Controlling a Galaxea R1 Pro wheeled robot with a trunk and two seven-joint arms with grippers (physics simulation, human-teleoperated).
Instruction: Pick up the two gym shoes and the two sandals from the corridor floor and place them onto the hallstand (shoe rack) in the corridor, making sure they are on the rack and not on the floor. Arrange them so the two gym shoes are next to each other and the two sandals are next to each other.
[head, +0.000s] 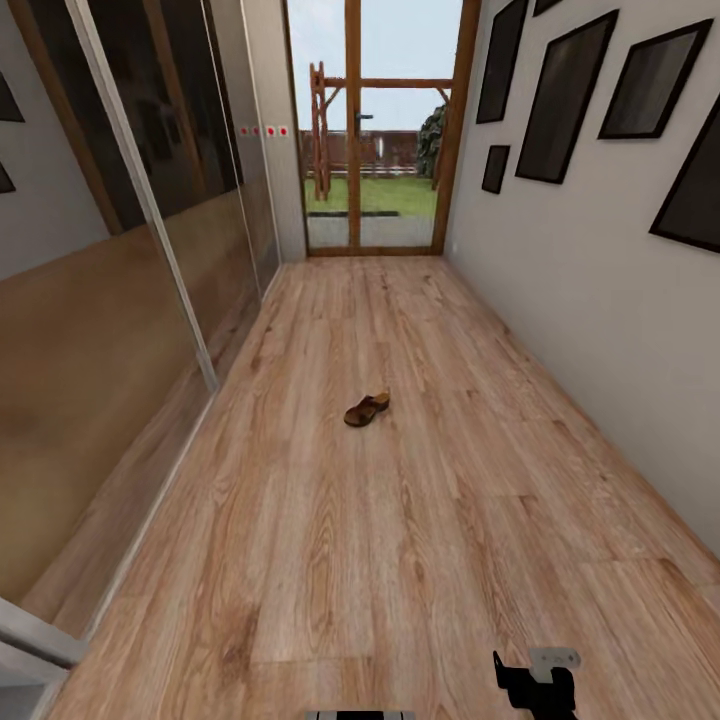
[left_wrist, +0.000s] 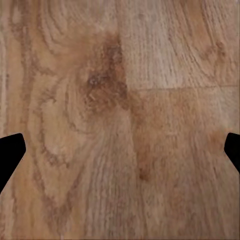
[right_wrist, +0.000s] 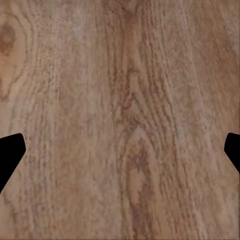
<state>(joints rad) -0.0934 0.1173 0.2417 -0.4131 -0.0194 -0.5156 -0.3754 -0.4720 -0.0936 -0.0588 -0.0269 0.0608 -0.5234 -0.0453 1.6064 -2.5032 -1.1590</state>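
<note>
Step in hand: approach, nothing picked here. One sandal (head: 367, 409) lies alone mid corridor floor (head: 420, 560), well ahead of right gripper (head: 535, 685), slightly to its left. Left gripper (left_wrist: 120, 150) released, empty, bare planks between fingertips. Right gripper same per wrist view: spread wide, holding nothing. Next, I judge: drive base forward until sandal is in reach, lower arm, close on its sole.

One dark brown leather sandal with tan footbed (head: 367, 409) lies flat, sole down, alone mid-corridor on the light brown wood-grain plank floor (head: 400, 560), angled with one end toward the far right
</note>
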